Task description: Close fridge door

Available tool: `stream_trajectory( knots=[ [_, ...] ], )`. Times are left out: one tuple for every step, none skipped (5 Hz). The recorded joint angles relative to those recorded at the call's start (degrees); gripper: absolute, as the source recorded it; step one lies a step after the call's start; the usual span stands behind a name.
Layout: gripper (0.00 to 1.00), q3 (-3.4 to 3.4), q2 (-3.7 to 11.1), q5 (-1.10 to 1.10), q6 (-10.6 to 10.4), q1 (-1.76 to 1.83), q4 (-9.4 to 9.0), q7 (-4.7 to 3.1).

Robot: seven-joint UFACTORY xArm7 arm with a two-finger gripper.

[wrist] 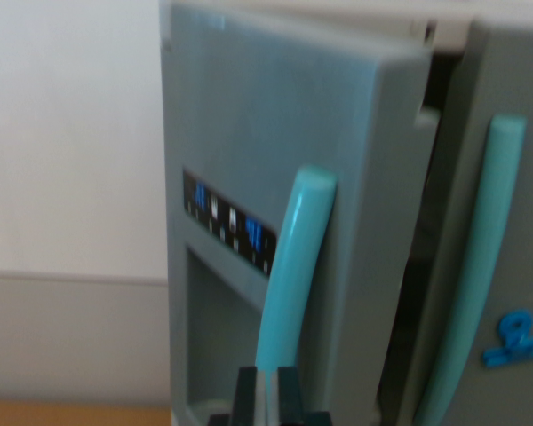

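With the gripper (267, 390) closed in front of the teal handle (291, 275) of the ajar left fridge door (275, 115), push steadily toward the dark gap beside that handle, keeping contact square

Grey toy fridge door (275, 151) stood ajar, swung outward, teal handle (293, 266) upright, dark display panel (229, 222) on its front

One toy fridge (249, 115), grey. Two doors: left door (275, 133) ajar, right door (515, 89) at wrist view's right edge. Two teal handles, one per door: left handle (293, 266), right handle (480, 266). One dark display strip (229, 220). One dispenser recess (218, 328). One blue emblem (515, 342). One hand (266, 399), two fingers.
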Motion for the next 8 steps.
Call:
stream_trajectory(
  knots=[
    [1.00, 0.00, 0.00, 0.00, 0.00, 0.00, 0.00, 0.00],
    [1.00, 0.00, 2.89, 0.00, -0.02, 0.00, 0.02, 0.00],
    [1.00, 0.00, 2.89, 0.00, -0.02, 0.00, 0.02, 0.00],
    [1.00, 0.00, 6.00, 0.00, -0.04, 0.00, 0.25, 0.00],
    [1.00, 0.00, 6.00, 0.00, -0.04, 0.00, 0.25, 0.00],
    [1.00, 0.00, 9.43, 0.00, -0.07, 0.00, 1.19, 0.00],
    [1.00, 0.00, 9.43, 0.00, -0.07, 0.00, 1.19, 0.00],
    [1.00, 0.01, 13.06, 0.00, -0.20, 0.00, 3.21, 0.00]
  ],
)
